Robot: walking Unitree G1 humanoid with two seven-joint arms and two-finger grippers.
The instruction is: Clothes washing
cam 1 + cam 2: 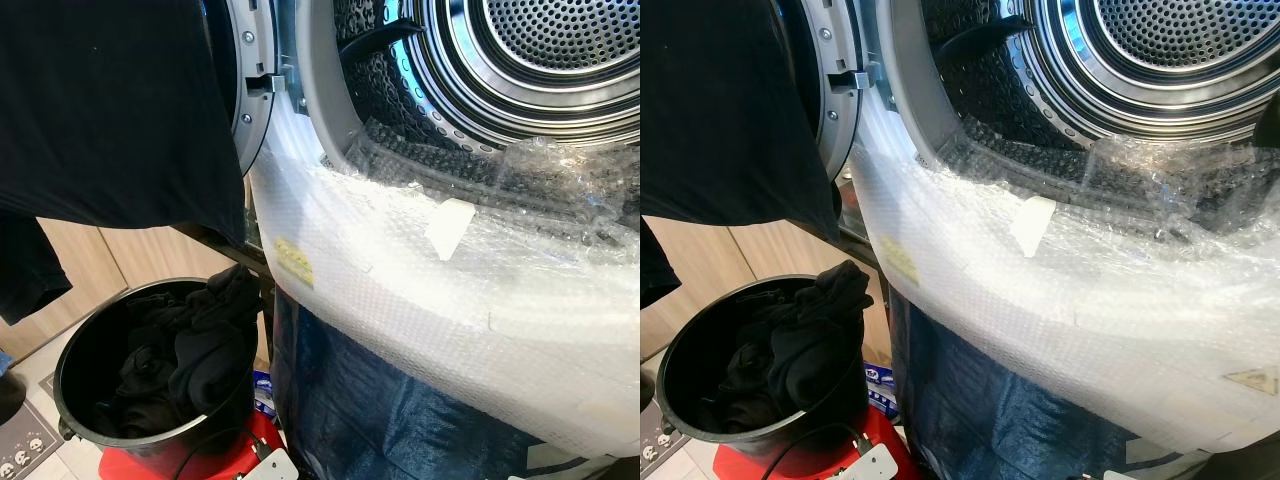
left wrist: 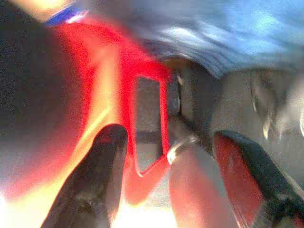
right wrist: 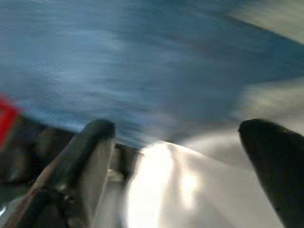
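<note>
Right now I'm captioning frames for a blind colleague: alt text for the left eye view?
An open washing machine drum with bubble wrap draped over its front rim. Lower left, a black bucket holds dark clothes; a black garment hangs at upper left.

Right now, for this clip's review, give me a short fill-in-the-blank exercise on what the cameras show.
1. The washing machine drum stands ____ of laundry.
2. The dark clothes lie in a round black ____.
3. The machine's front rim is covered in clear ____ wrap.
4. In its wrist view, the left claw has its fingers ____.

Missing words: empty; bucket; bubble; open
</note>
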